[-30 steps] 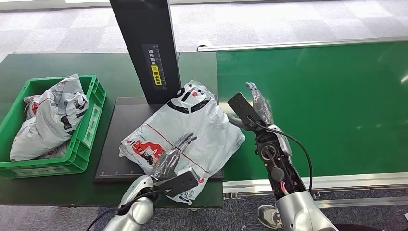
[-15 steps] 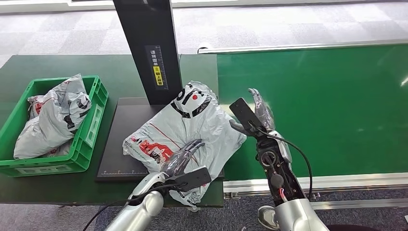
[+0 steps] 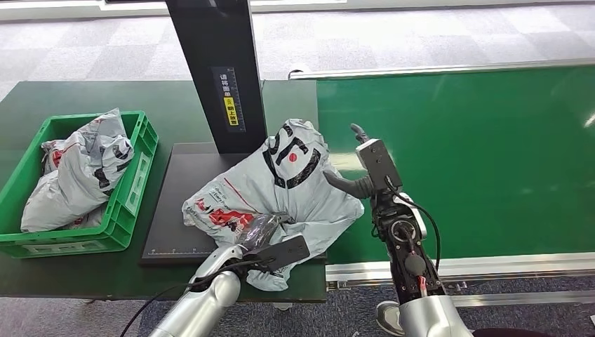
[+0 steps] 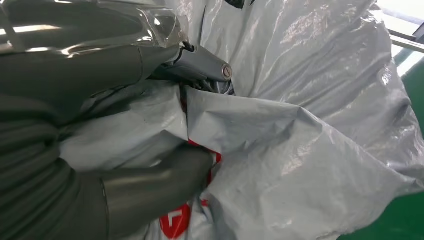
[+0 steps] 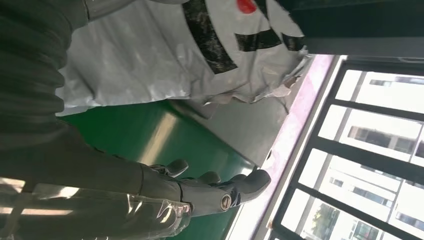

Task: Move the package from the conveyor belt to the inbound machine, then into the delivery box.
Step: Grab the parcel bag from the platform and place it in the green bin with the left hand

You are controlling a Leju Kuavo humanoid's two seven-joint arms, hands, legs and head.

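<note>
Grey plastic package on inbound machine plate, overhanging conveyor belt. Soft, crinkly, slippery, likely light; grab bunched folds. Left hand fingers clamp crumpled film. Right hand open, thumb against bag's side.

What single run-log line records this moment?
stage: package on machine plate | left hand: gripping package | right hand: open beside package | crate: holds bags

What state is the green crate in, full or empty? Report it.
Partly full: the green crate holds grey packages heaped above its rim, by the head view.
</note>
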